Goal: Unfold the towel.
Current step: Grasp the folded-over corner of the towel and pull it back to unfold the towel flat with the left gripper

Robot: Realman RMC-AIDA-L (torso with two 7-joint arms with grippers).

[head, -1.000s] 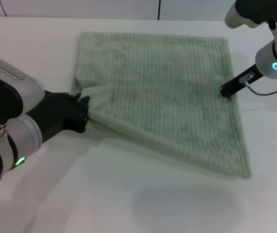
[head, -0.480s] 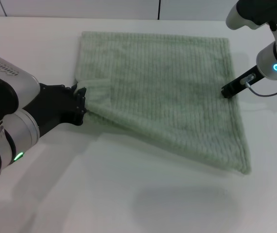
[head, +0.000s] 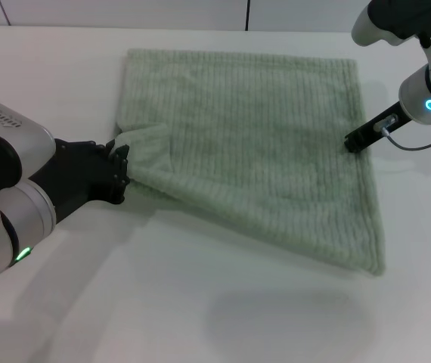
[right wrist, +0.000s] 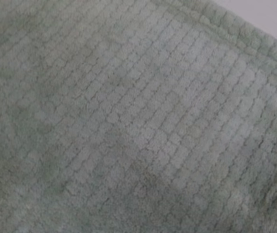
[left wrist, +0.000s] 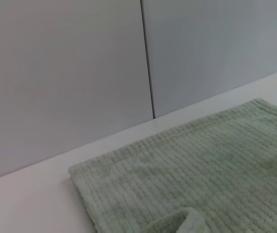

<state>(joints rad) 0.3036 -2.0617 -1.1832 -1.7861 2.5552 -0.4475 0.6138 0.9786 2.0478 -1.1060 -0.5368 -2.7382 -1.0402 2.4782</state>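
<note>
The pale sage-green ribbed terry towel point(head: 253, 144) lies spread on the white tabletop point(head: 200, 310), its far hem straight and parallel to the table's back edge, its right hem running down to a near-right corner. The near-left corner is drawn in, so the near edge slants diagonally — bare table lies open in front of it and to its left. The left gripper point(head: 119, 168), black-fingered on a grey-and-white arm reaching in low from the left, has its jaws closed on the bunched left corner of the towel. The right gripper point(head: 351, 141) angles down from the upper right, its dark tip at the towel's right hem — whether its jaws are parted cannot be told.
</note>
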